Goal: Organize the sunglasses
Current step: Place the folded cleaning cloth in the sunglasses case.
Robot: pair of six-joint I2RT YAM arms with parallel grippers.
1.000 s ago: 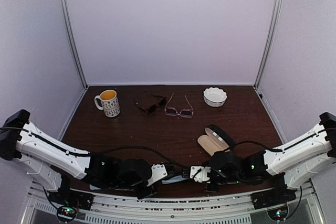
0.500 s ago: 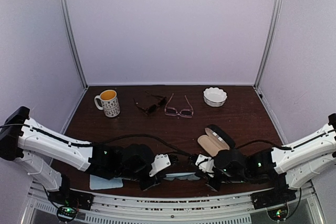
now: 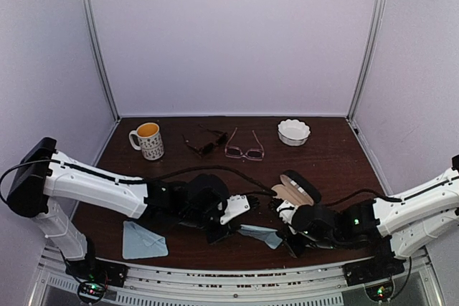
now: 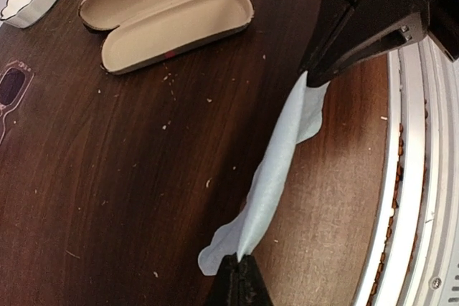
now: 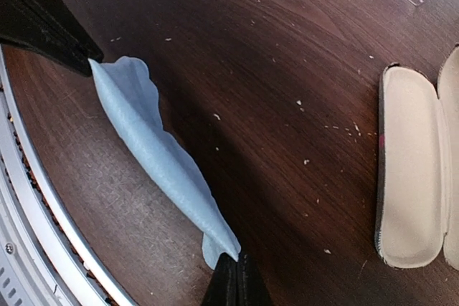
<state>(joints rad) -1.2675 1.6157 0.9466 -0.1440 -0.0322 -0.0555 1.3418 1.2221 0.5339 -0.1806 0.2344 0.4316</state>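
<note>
Pinching one pale blue cleaning cloth [image 5: 154, 141] between them, your two arms are tied to each other right now: the left gripper [image 4: 240, 266] is closed tight on one corner and the right gripper [image 5: 233, 266] is closed tight on the opposite corner, with the cloth twisted into a narrow band hanging just above the near part of the table [image 3: 323, 155]. The sunglasses you are meant to organize sit well apart from all this, toward the far edge. The dark pair [image 3: 206, 142] and the pink-framed pair [image 3: 244, 150] lie side by side between the mug [image 3: 148, 140] and the white scalloped bowl [image 3: 294, 132], arms unfolded as far as you can tell. The open glasses case [image 5: 409, 191] with its tan lining lies just beyond the right gripper. Watch the tension. If you draw the arms further apart, the thin fabric will likely slip from one pinch and drop, perhaps over the metal rail at the near edge, where it would be hard to recover. If you swing the right arm outward, you may nudge the case or flip it shut. With both pincers occupied, neither can reach the glasses until one lets go. A second blue cloth [image 3: 143, 240] lies flat near the left arm.
</note>
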